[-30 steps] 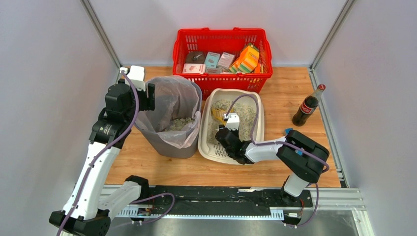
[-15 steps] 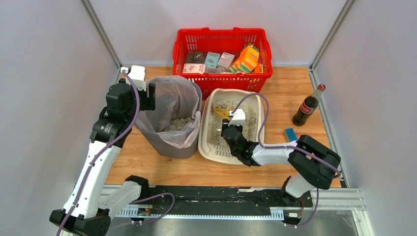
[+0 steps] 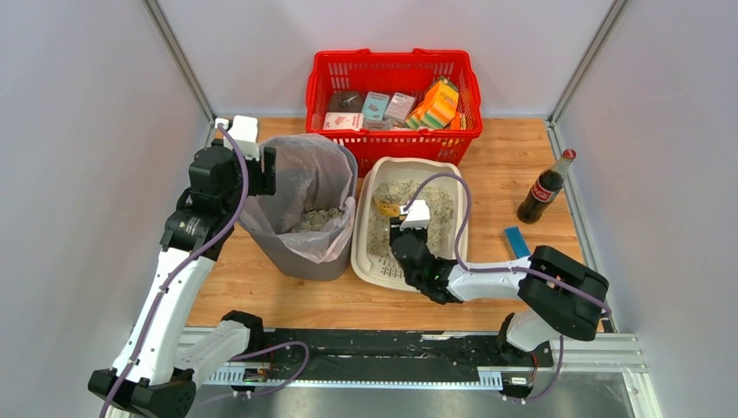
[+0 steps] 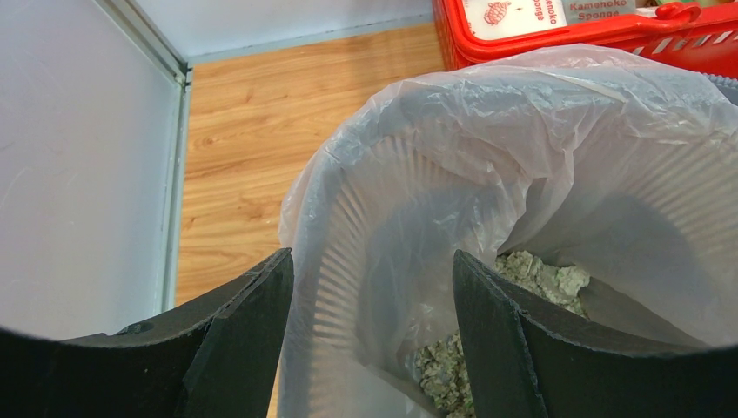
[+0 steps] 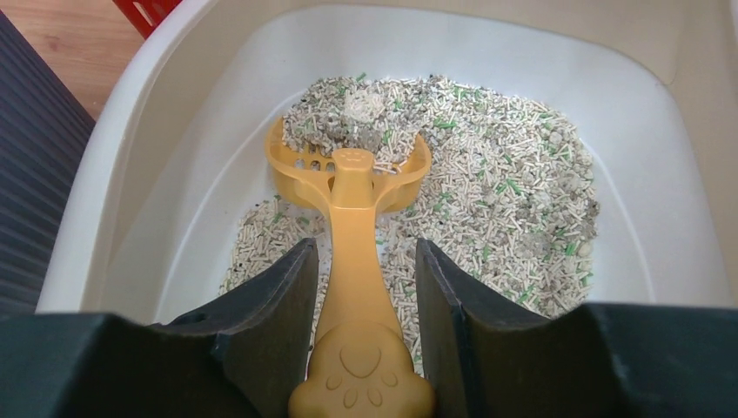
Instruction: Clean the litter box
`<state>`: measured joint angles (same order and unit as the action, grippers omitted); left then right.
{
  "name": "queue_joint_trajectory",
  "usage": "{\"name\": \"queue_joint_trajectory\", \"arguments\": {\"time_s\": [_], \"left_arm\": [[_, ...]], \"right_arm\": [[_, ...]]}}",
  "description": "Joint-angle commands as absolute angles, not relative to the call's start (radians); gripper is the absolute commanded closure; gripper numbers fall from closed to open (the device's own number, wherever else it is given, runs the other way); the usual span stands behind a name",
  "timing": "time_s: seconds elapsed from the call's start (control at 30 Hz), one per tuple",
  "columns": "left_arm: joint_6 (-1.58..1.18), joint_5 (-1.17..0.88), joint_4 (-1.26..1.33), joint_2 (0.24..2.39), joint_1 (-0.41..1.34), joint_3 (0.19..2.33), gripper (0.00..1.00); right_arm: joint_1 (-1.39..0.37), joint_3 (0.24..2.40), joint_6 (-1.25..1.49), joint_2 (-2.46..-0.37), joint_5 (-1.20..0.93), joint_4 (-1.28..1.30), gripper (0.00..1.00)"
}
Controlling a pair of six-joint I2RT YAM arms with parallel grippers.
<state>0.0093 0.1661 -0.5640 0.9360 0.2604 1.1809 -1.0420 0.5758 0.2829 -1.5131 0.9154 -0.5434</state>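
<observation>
Litter box (image 5: 174,148) partly hidden behind right tool (image 5: 365,257) clamped on scoop (image 5: 350,178); left tool (image 4: 372,266) apart.

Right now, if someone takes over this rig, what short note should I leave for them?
Left gripper: open, at the rim of the bagged grey bin.
Right gripper: shut on the yellow scoop, its head loaded with litter, inside the litter box.
Done: some litter already lies in the bin.
Left: lift the scoop, tip it into the bin, then probably repeat for the clumps that remain.
</observation>
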Motion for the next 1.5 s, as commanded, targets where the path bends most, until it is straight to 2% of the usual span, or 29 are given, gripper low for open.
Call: {"name": "queue_joint_trajectory", "arguments": {"time_s": [0.0, 0.4, 0.5, 0.63, 0.73, 0.97, 1.0, 1.03, 1.1, 1.13, 1.2, 1.23, 1.3, 1.33, 1.47], "left_arm": [[0.017, 0.158, -0.538, 0.936, 0.262, 1.183, 0.25], [0.012, 0.153, -0.535, 0.936, 0.262, 1.18, 0.25], [0.012, 0.152, -0.535, 0.936, 0.262, 1.181, 0.25], [0.011, 0.15, -0.535, 0.94, 0.262, 1.18, 0.25], [0.011, 0.149, -0.535, 0.94, 0.261, 1.178, 0.25], [0.011, 0.146, -0.532, 0.939, 0.262, 1.178, 0.25], [0.009, 0.147, -0.534, 0.939, 0.262, 1.177, 0.25], [0.009, 0.147, -0.534, 0.939, 0.262, 1.177, 0.25], [0.009, 0.146, -0.532, 0.937, 0.262, 1.178, 0.25], [0.011, 0.146, -0.531, 0.936, 0.262, 1.177, 0.25], [0.011, 0.149, -0.531, 0.936, 0.262, 1.177, 0.25], [0.011, 0.147, -0.532, 0.936, 0.262, 1.177, 0.25], [0.011, 0.146, -0.532, 0.936, 0.261, 1.177, 0.25], [0.009, 0.144, -0.532, 0.937, 0.264, 1.177, 0.25], [0.009, 0.14, -0.531, 0.934, 0.262, 1.178, 0.25]], "right_arm": [[-1.057, 0.551, 0.279, -1.45, 1.017, -0.62, 1.0], [-1.068, 0.482, 0.331, -1.411, 1.046, -0.568, 1.0], [-1.066, 0.5, 0.383, -1.416, 1.045, -0.49, 1.0], [-1.054, 0.573, 0.509, -1.449, 1.037, -0.216, 1.0], [-1.002, 0.607, 0.582, -1.474, 0.953, -0.106, 1.0], [-0.951, 0.65, 0.577, -1.496, 0.87, -0.06, 0.99], [-0.943, 0.661, 0.578, -1.502, 0.858, -0.043, 0.95], [-0.934, 0.67, 0.584, -1.508, 0.848, -0.008, 0.79], [-0.919, 0.692, 0.588, -1.508, 0.83, 0.029, 0.7], [-0.919, 0.696, 0.586, -1.506, 0.828, 0.043, 0.59], [-0.919, 0.715, 0.577, -1.499, 0.818, 0.06, 0.5], [-0.92, 0.722, 0.571, -1.491, 0.812, 0.077, 0.43], [-0.914, 0.762, 0.555, -1.486, 0.778, 0.101, 0.36], [-0.913, 0.776, 0.552, -1.489, 0.77, 0.127, 0.29], [-0.881, 0.842, 0.555, -1.514, 0.697, 0.19, 0.21]]}}
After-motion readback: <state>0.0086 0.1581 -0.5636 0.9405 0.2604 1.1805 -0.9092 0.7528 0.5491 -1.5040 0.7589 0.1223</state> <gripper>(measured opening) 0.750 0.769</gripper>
